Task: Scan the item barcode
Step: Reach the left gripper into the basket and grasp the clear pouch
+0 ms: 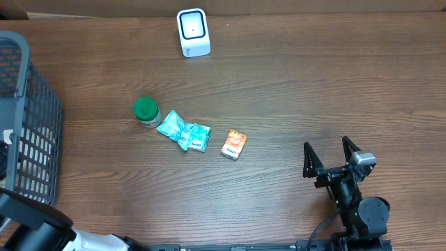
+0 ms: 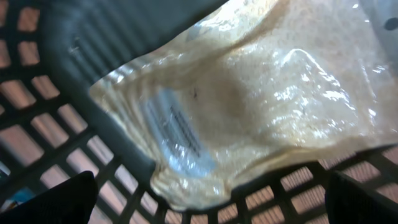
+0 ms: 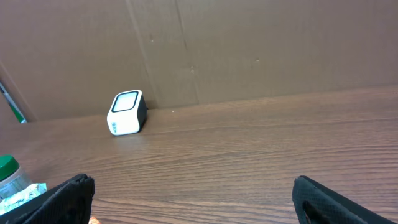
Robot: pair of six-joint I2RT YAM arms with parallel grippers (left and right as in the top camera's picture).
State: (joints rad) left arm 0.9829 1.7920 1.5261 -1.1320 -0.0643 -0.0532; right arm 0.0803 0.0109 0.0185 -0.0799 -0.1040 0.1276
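The right arm (image 1: pixel 352 202) sits at the near right of the tabletop (image 1: pixel 313 84), its jaws spread wide and holding nothing. A white scanner (image 1: pixel 193 32) stands at the far edge. Around the middle lie three items in a row: a green-lidded jar (image 1: pixel 147 112), a teal packet (image 1: pixel 183 132) just beside it, and a small orange box (image 1: pixel 235 145) near that. The left jaws are spread wide too, their dark fingertips (image 2: pixel 56 199) at the lower corners of the wrist view. They hang close over a clear bag (image 2: pixel 267 93) of pale grain lying inside the dark wire basket (image 1: pixel 35 125) at the left — its barcode label (image 2: pixel 180 134) faces the camera.
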